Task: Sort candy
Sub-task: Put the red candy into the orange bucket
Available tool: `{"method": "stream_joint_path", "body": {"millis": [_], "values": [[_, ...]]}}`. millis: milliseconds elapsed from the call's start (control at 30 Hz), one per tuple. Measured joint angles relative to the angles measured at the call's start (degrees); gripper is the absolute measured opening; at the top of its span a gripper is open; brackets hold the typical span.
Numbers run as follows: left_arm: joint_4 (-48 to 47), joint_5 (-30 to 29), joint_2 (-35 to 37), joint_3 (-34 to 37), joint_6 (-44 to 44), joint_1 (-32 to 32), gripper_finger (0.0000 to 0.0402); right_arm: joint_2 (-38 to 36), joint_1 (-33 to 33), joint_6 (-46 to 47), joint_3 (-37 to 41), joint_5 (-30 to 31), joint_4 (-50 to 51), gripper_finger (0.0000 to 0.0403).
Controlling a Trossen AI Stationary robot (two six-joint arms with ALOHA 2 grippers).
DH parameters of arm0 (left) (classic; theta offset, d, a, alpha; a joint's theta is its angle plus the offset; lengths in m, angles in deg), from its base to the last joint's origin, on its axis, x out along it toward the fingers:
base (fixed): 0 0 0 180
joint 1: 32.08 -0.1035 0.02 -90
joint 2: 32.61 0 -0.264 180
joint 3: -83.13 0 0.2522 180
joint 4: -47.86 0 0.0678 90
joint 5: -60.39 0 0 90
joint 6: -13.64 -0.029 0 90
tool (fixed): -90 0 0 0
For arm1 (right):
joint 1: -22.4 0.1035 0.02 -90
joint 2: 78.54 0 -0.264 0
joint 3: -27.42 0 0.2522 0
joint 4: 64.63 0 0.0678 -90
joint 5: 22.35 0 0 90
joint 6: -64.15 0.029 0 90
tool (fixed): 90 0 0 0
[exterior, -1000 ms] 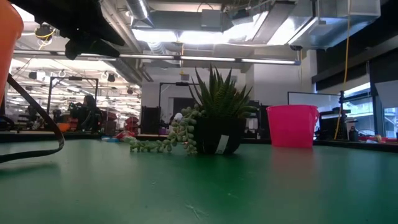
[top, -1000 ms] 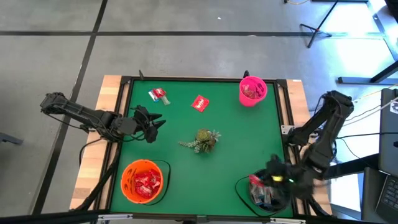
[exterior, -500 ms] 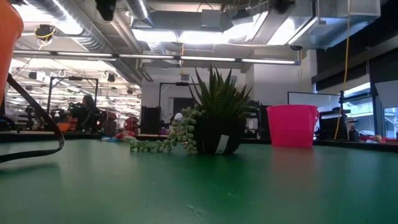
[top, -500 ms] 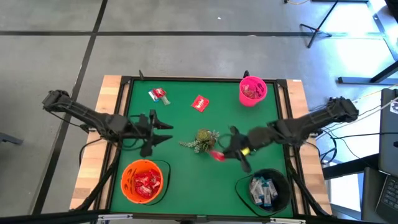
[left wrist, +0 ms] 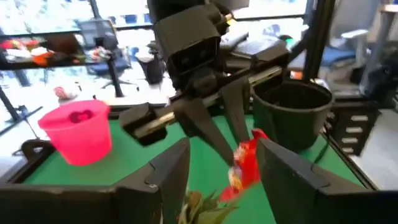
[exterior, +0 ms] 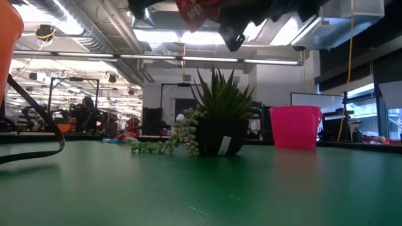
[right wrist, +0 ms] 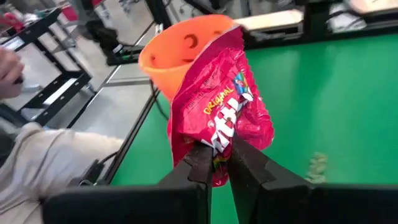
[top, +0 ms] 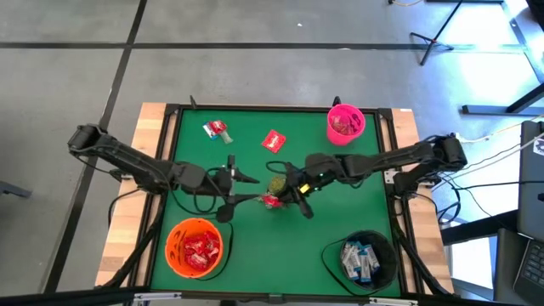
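Two bowls sat along the near edge of the green counter [top: 340, 170]: an orange one [top: 195, 247] at the near left, filled with red packets [top: 201, 251], and a black one [top: 361, 259] at the near right, holding white-and-blue packets [top: 359, 261]. Farther in, over the middle of the counter, both arms reached toward each other above the small potted plant [top: 279, 187]. The right pincer [top: 285, 200] was clenched on a shiny red candy packet [top: 272, 201], pinching its lower edge between the fingertips, as its own wrist view showed [right wrist: 219, 127]; the packet was held in the air, off the counter, beside the plant. The left pincer [top: 231, 181] hovered just beside it with its fingers [left wrist: 174, 168] spread and nothing between them, the red packet [left wrist: 244, 163] hanging ahead of that gap in the left wrist view. From counter height, the plant [exterior: 217, 119] stood on the surface with the packet [exterior: 196, 12] high above it. Beyond the arms, toward the far edge, a single red packet [top: 273, 141] lay flat on the counter, and a small cluster of candy [top: 218, 130] lay well to its left. At the far right corner stood a pink cup [top: 345, 124] with something dark reddish inside.
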Motion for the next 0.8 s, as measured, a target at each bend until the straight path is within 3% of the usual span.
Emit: {"method": "stream_joint_path", "body": {"millis": [367, 800], "values": [[-9.7, 4.7, -0.9, -1.8, 6.7, 0.4, 0.0179, 2.7, 0.0, -1.4, 0.0, -1.8, -1.9, 0.0035], [-8.1, 6.5, -4.8, -1.7, 7.3, 1.1, 0.0179, 2.7, -0.1, -2.3, 0.0, -0.6, -2.8, 0.0035]]}}
